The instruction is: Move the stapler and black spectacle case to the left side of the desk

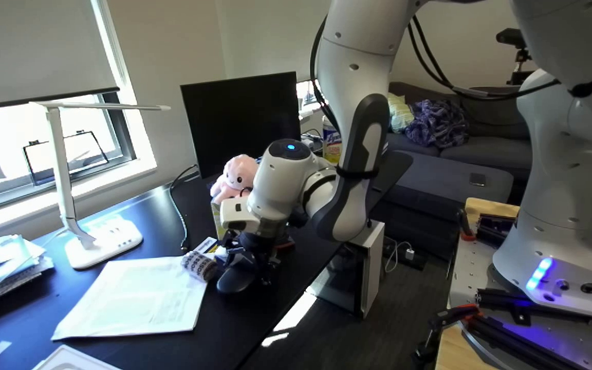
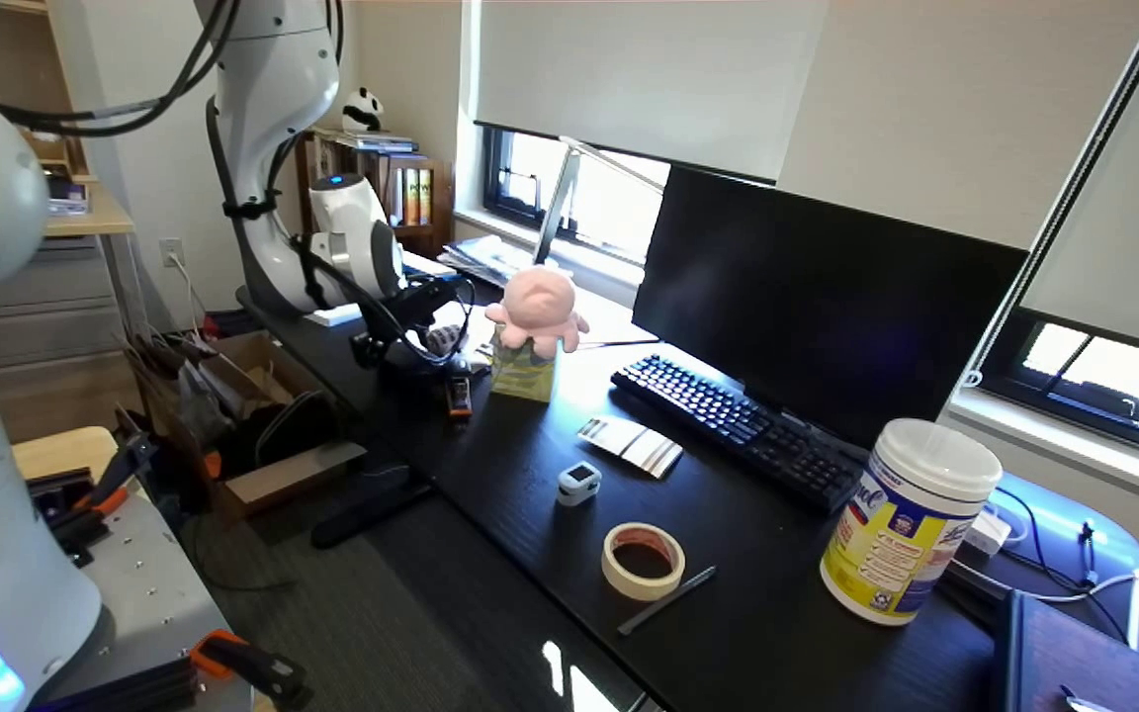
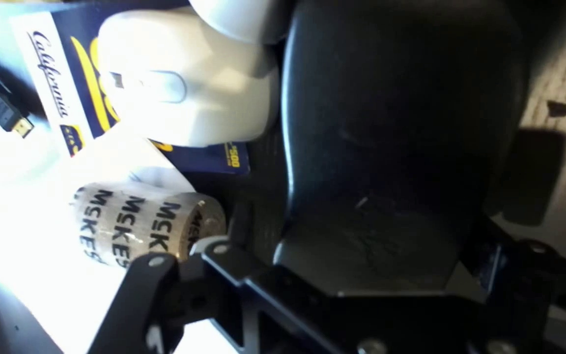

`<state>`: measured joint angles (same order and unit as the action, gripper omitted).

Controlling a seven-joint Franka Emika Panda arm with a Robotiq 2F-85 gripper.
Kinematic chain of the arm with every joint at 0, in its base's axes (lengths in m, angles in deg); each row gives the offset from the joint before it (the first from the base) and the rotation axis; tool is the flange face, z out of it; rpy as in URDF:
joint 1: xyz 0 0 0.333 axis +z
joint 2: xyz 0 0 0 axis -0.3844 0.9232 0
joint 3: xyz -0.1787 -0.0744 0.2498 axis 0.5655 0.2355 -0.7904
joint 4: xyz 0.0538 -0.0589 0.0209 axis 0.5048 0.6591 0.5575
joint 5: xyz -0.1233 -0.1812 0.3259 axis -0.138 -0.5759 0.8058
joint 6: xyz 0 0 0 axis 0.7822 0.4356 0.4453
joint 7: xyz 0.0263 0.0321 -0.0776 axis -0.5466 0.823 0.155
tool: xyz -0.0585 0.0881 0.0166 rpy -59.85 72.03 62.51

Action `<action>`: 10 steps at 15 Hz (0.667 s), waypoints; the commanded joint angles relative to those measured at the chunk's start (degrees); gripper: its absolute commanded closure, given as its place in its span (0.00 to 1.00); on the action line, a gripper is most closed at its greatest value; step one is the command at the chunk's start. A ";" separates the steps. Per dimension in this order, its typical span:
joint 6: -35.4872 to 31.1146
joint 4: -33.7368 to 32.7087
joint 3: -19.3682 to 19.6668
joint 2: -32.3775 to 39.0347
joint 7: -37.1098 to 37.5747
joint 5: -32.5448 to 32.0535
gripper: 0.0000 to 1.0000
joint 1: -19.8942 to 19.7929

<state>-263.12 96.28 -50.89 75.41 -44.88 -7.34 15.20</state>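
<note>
In an exterior view, mid-frame, the gripper (image 1: 250, 268), low over the desk (image 1: 224, 329), hides part of the black spectacle case (image 1: 236, 278); only a reddish scrap of the stapler (image 1: 285, 243) shows at its right. In an exterior view, the stapler (image 2: 459, 396) shows more fully, left of centre, while the case is lost against the dark gripper; the keyboard (image 2: 736, 427) appears only here. In the wrist view the case fills the centre, its top dark; the jaws are released, spread either side of it with a gap on the frame's left, the right too dim to judge.
</note>
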 commanded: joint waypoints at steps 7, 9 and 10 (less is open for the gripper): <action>-4.64 5.12 11.62 -5.65 2.04 0.97 0.00 7.90; -4.52 6.00 11.99 -6.51 2.18 0.84 0.00 8.30; -3.81 6.58 11.83 -7.25 2.32 0.78 0.00 8.32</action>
<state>-266.75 99.72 -40.15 70.97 -43.14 -6.99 22.09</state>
